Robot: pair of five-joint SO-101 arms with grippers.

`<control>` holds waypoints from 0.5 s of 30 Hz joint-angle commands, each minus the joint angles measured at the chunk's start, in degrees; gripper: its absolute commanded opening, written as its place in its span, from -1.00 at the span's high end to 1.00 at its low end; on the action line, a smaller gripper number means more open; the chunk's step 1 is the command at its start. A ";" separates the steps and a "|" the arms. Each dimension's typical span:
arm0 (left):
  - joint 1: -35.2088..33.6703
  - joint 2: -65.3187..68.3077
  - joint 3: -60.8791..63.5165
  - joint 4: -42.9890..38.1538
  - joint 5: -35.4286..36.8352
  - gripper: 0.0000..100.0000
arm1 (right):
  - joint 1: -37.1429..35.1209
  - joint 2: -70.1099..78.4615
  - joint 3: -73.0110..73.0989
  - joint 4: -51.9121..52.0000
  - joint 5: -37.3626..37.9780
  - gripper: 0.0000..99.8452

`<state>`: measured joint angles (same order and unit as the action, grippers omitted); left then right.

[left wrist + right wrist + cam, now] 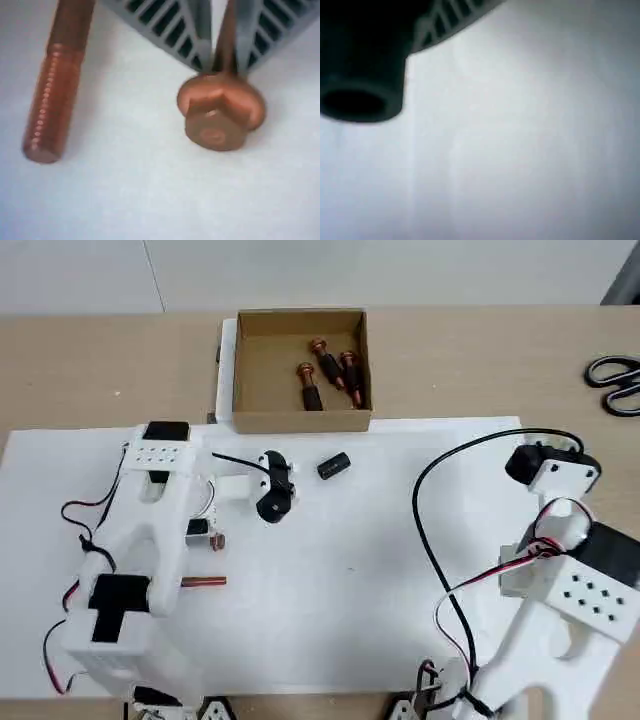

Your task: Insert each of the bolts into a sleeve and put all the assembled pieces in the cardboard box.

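Pinched by its stem in the jaws of the left gripper (223,59): a copper-coloured metal bolt (220,112), on the left of the white sheet (380,570), near a second loose bolt (55,95). Hard, smooth, likely slippery. Best held close to the head, leaving the tip free for the short black round sleeve (333,466) off to the right.

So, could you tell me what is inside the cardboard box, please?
Three bolts in dark sleeves lie in the box. The sleeves cover part of each shank.

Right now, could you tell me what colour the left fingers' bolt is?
Copper bolt; best in left wrist view.
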<state>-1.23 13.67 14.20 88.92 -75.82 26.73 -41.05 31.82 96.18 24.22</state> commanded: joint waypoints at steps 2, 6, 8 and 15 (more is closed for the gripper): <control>0.00 5.45 -1.98 1.58 -9.67 0.99 | 0.66 -1.63 -0.18 0.57 0.53 0.99; 0.00 5.36 -2.24 1.85 -9.67 0.98 | 0.66 -1.63 -0.18 0.57 0.53 0.99; -0.09 5.27 -2.51 3.43 -9.67 0.97 | 0.66 -1.63 -0.18 0.57 0.53 0.99; -0.26 0.53 -2.95 5.71 -9.93 0.90 | 0.66 -1.63 -0.18 0.31 0.44 0.99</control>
<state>-1.32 14.81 10.86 93.05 -75.82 26.73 -41.05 31.82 96.18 24.22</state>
